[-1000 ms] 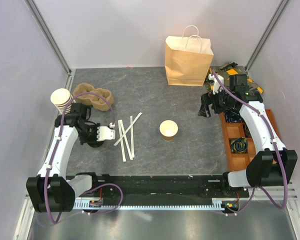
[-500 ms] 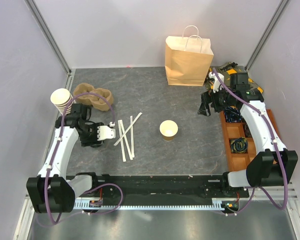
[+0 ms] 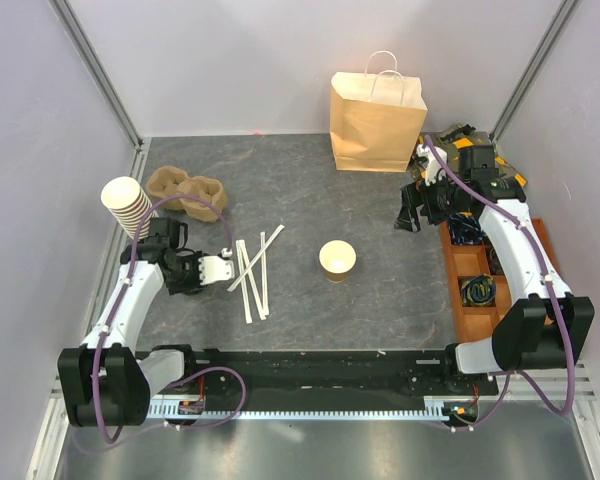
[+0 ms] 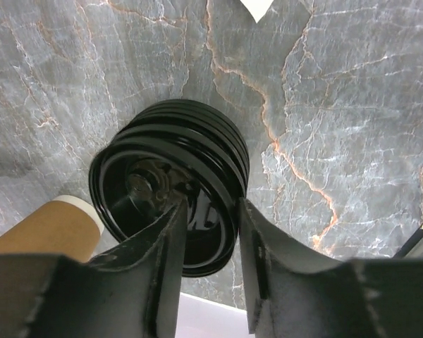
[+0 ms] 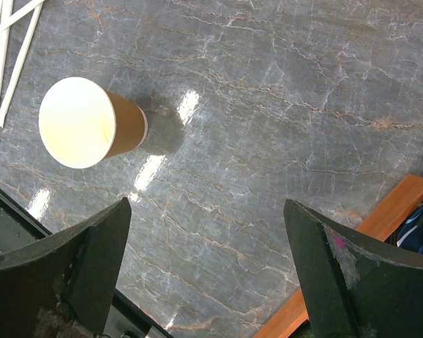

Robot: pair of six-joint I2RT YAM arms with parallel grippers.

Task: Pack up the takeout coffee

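Lidding step, by the look of it. Left gripper (image 4: 211, 208) was closing on the rim of the black lids (image 4: 169, 141). Coffee cup (image 3: 337, 258) stood open and unlidded mid-counter (image 3: 310, 190). Right gripper (image 5: 204, 211) was spread wide, empty. Next move likely calls for lifting one lid clear and carrying it to the cup.

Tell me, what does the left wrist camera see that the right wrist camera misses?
Only left wrist: the left gripper, fingers straddling the rim of stacked black lids, a cup stack beside them. Only right wrist: the open right gripper, a lidless paper cup, white straws, a wooden tray edge. Both: the grey marbled table.
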